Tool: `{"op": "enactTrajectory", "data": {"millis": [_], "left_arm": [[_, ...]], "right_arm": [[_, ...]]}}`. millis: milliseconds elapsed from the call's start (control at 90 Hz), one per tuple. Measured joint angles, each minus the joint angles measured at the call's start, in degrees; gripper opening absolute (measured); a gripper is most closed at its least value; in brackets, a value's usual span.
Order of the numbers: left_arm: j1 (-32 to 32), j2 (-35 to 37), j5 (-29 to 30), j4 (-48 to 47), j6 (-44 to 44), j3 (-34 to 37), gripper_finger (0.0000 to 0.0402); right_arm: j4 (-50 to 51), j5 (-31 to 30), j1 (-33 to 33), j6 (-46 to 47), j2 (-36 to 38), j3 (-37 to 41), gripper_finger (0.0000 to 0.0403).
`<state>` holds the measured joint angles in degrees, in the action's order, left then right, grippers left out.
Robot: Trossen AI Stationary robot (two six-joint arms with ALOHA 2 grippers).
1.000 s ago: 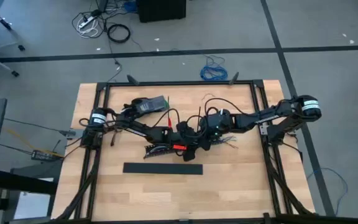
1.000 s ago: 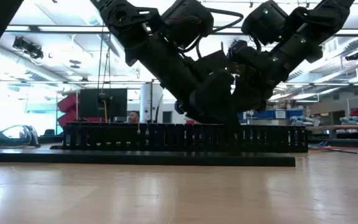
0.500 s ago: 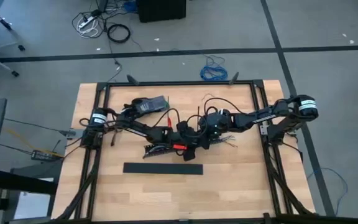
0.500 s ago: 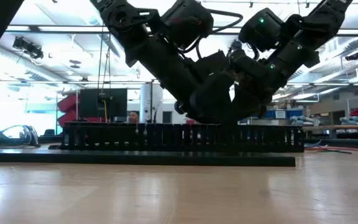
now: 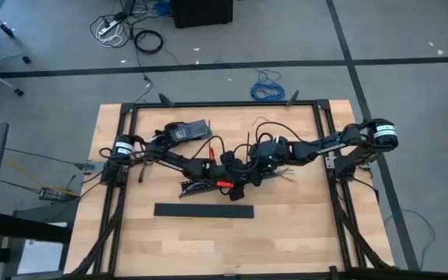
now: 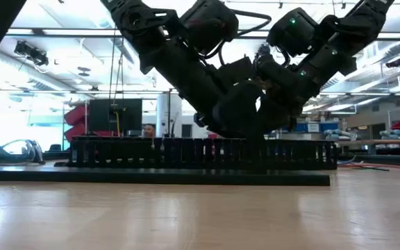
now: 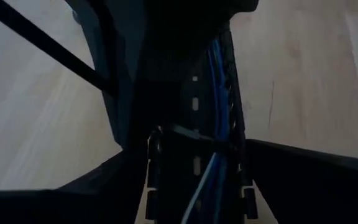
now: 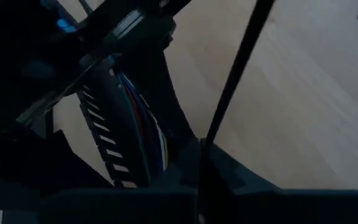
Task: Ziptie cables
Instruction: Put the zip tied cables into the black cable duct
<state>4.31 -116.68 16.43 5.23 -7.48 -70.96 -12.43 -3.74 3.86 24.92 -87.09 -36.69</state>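
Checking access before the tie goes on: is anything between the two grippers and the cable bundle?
Nothing visible: both grippers meet mid-table over the bundle of thin blue and white cables, which runs between the left gripper's fingers. The long black flat strip lies apart, nearer the table's front edge.

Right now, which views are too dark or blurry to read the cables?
Left wrist view: mostly shadowed and soft, though blue cables show. Right wrist view: dark and blurred, coloured wires only faintly visible. Low view: arms silhouetted against bright room lights. High view: evenly lit, the left gripper and right gripper meet mid-table.
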Motion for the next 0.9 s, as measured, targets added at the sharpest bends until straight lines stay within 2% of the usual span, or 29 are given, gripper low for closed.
{"op": "enactTrajectory", "data": {"millis": [178,511,900], "left_arm": [[0.24,0.02,0.21,-0.23,-0.26,0.0,0.0234],[0.29,0.07,0.69,-0.67,-0.92,0.0,0.0233],[0.41,0.07,2.66,-0.67,-0.86,0.0,0.0227]], "right_arm": [[-0.15,-1.19,-0.04,1.56,0.0,0.0,0.0],[0.11,-4.54,-1.09,3.09,0.04,0.0,0.0],[-0.44,-5.58,-1.14,3.43,0.04,0.0,0.0]]}}
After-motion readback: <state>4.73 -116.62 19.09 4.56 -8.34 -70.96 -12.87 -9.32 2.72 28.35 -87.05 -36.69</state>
